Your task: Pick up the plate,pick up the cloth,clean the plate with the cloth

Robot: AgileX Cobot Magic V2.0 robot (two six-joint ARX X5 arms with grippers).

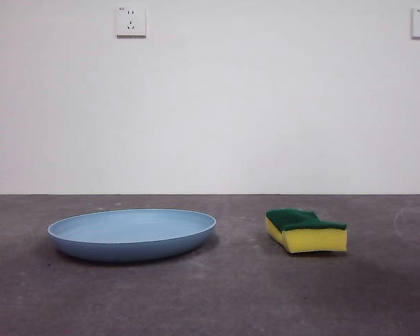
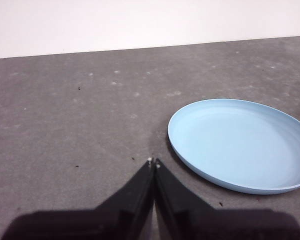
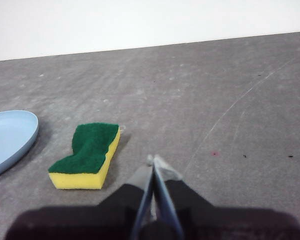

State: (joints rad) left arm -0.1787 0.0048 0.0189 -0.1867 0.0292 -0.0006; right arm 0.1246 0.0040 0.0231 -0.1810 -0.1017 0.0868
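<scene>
The light blue plate [image 1: 131, 234] lies flat on the dark grey table, left of centre in the front view. The cloth, a yellow sponge with a green top [image 1: 306, 230], lies to its right, apart from it. My left gripper [image 2: 153, 161] is shut and empty, hovering above the table beside the plate [image 2: 240, 142]. My right gripper [image 3: 154, 160] is shut and empty, above the table beside the sponge [image 3: 88, 154]; the plate's edge [image 3: 10, 137] shows past the sponge. Neither gripper shows in the front view.
A white wall stands behind the table, with two sockets [image 1: 131, 21] high on it. The grey table [image 1: 210, 294] bears faint scuffs and a pale scratch [image 3: 230, 112].
</scene>
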